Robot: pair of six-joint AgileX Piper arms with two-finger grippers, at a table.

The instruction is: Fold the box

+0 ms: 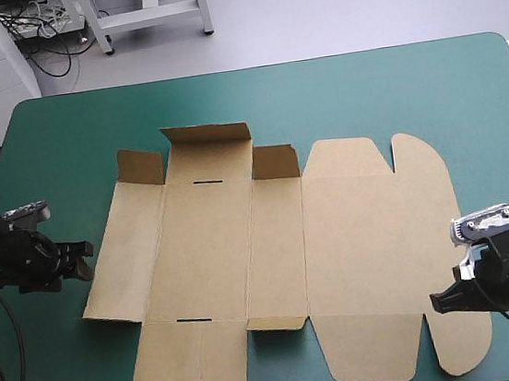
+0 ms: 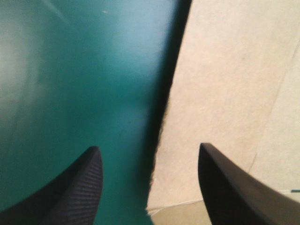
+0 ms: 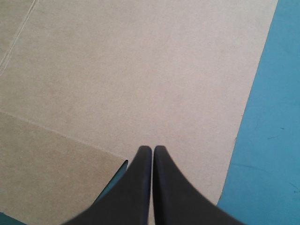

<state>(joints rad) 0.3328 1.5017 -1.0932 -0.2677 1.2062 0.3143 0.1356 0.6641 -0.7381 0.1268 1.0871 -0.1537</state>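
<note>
The brown box (image 1: 282, 261) lies as a cut sheet on the teal-green cover, mostly flat, with small flaps at its far side slightly raised. My left gripper (image 1: 82, 260) hovers just off the sheet's left edge, fingers open; in the left wrist view that brown edge (image 2: 225, 93) runs ahead between the black fingers (image 2: 79, 187). My right gripper (image 1: 443, 300) is shut, over the sheet's rounded right-hand panel near the front right corner. In the right wrist view the shut gripper (image 3: 153, 149) points across the plain brown board (image 3: 140, 70).
The teal-green table (image 1: 390, 81) shows bare cover beyond the box and along both sides. A white cabinet and a metal stand are on the floor past the far edge.
</note>
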